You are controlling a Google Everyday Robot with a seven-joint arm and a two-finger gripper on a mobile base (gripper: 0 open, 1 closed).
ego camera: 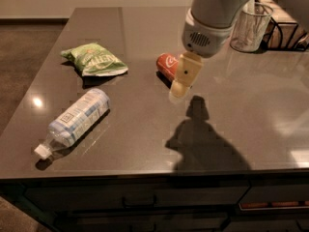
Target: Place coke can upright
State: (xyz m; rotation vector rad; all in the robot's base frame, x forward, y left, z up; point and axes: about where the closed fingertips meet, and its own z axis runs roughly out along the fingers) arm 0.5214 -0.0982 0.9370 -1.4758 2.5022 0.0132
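Coke can (pixel 167 62) lies on its side mid-table (pixel 270 105), at 11 o'clock of the gripper (pixel 177 90) hanging just before it, open or closed cannot tell; best to centre over the can's body, grasping across its width, before tilting upright.

Gripper (pixel 178 91): matt cream plastic, above countertop (pixel 145 134), dark, polished, mirror-glossy. Just behind it, coke can (pixel 166 62): glossy red metal. To its left, chip bag (pixel 94 59): crinkly green film; bottle (pixel 77 117): clear plastic.
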